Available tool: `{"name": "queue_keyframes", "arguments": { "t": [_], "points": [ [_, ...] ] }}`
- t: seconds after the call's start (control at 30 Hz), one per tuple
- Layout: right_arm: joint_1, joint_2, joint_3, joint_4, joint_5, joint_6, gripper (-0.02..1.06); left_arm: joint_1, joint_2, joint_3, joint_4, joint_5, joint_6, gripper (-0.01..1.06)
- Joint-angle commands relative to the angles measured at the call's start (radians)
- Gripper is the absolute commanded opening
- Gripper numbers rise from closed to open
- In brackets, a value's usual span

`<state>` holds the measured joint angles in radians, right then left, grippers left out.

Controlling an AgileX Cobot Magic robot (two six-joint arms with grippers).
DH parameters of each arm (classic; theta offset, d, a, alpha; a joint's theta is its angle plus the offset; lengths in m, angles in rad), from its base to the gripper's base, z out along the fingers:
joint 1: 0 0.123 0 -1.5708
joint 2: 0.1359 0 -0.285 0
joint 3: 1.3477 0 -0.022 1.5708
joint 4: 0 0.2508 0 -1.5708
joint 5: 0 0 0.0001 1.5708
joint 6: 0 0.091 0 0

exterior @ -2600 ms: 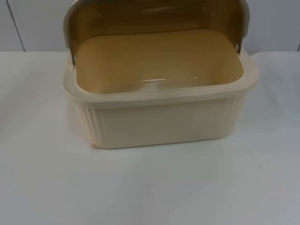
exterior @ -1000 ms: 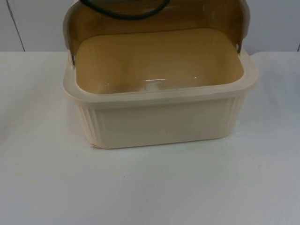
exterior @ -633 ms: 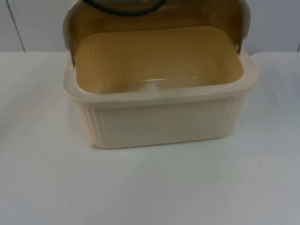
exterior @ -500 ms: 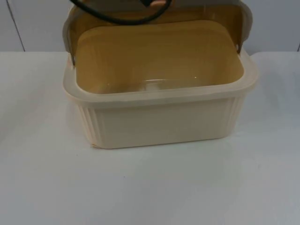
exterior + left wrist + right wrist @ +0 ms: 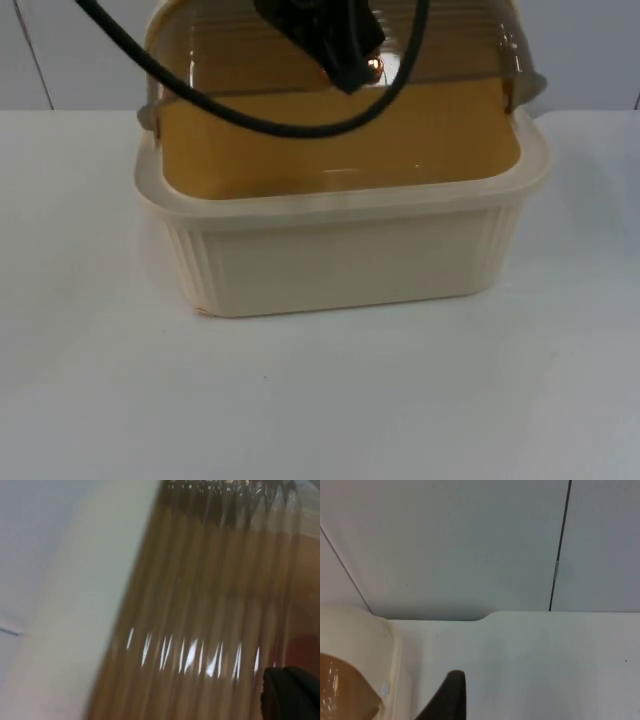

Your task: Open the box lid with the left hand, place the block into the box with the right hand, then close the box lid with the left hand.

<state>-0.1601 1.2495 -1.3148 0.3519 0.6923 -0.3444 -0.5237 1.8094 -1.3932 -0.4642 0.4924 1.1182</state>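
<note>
a cream plastic box with ribbed walls and a broad rolled rim [image 5: 340, 205] stood on the white table top [image 5: 320, 400], around the middle of the top view and reaching toward 12 o'clock, where the grey partition wall [image 5: 70, 50] rose behind it. its ribbed, translucent brown domed lid [image 5: 470, 45] sat at the box's 12 o'clock side, pivoted on the rim at about 9 and 3 o'clock, and leaned forward over the back part of the opening, neither upright nor shut; the tan inside of the box showed open toward 6 o'clock. the left gripper [image 5: 335, 45], a black shape, was at 12 o'clock on the box, right against the lid's curved top near its middle; whether it was open or closed could not be told. in the left wrist view the lid's glossy brown ribs [image 5: 200, 610] ran very close by, with the box's cream rim [image 5: 85, 620] alongside and one black tip of the gripper touching or just off the ribs. the right gripper [image 5: 451, 695] hung over the table just beside the box's rounded cream corner [image 5: 365, 640], apart from it and facing the partition wall [image 5: 470, 540]; its grip could not be told either. a sliver of the brown lid [image 5: 340, 690] showed at that corner.
</note>
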Motion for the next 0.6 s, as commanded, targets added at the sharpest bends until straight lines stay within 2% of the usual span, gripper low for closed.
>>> {"name": "queue_keyframes", "arguments": {
  "t": [0.0, 0.27, 0.5, 0.57],
  "points": [
    [-0.003, -0.009, 0.0, 0.016, 0.004, -0.012, 1.05, -0.008, -0.005, 0.023, 0.007, -0.014, -0.016, 0.0],
    [-0.003, -0.009, 0.0, 0.021, 0.01, -0.014, 1.05, -0.053, -0.024, 0.139, 0.002, -0.083, -0.025, 0.0],
    [-0.003, -0.009, 0.0, 0.021, 0.016, -0.014, 1.05, -0.12, -0.08, 0.249, -0.008, -0.197, -0.051, 0.0],
    [-0.003, -0.009, 0.0, 0.021, 0.016, -0.014, 1.05, -0.127, -0.094, 0.26, -0.008, -0.204, -0.065, 0.0]
  ]
}}
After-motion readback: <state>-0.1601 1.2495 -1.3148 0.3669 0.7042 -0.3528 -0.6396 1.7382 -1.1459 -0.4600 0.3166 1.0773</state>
